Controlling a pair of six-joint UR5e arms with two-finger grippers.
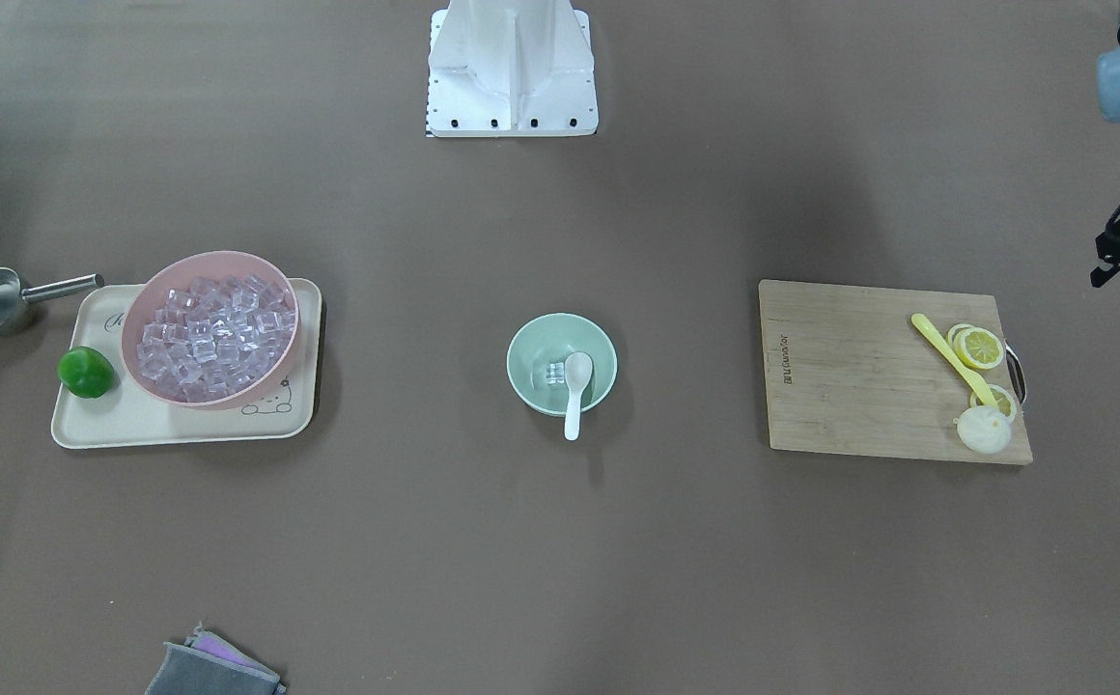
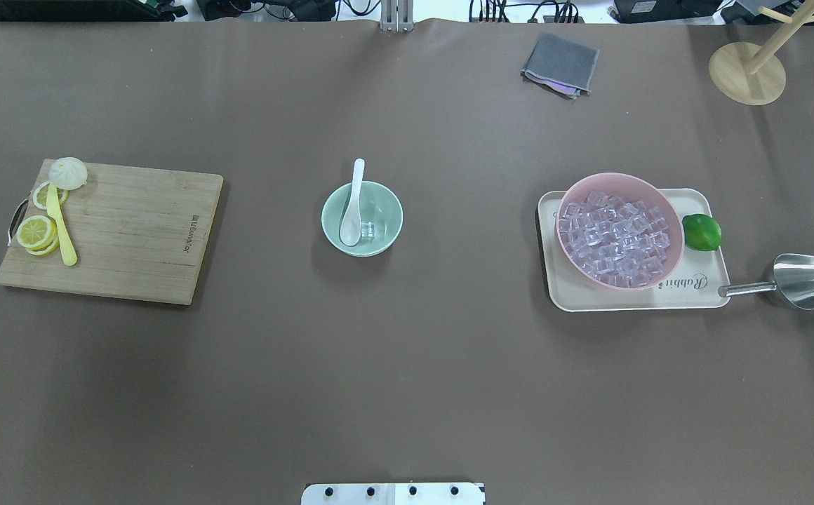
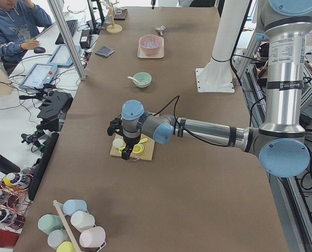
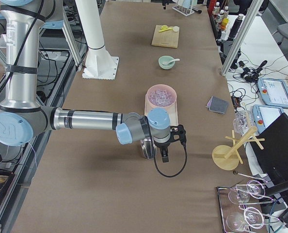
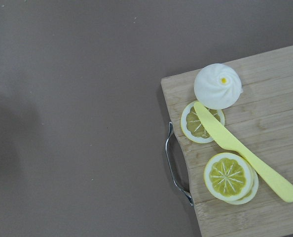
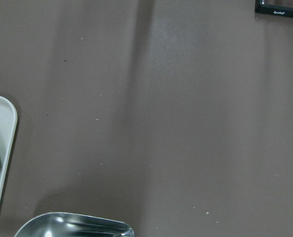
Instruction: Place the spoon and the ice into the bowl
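You'll find the small white soup spoon (image 1: pixel 574 386) in the small round mint-green bowl (image 1: pixel 531 338) at the middle of the brown table (image 2: pixel 407 386), its scoop down inside next to a small clear ice cube (image 1: pixel 554 373) and its handle leaning out over the rim. The left gripper (image 3: pixel 127 154) hangs over the wooden cutting board (image 2: pixel 133 231) by the yellow lemon slices (image 2: pixel 35 231). The right gripper (image 4: pixel 164 156) hangs by the shiny metal scoop (image 2: pixel 803 280) beside the cream rectangular tray (image 2: pixel 568 294); from these table-end views you cannot tell whether either is spread or clenched.
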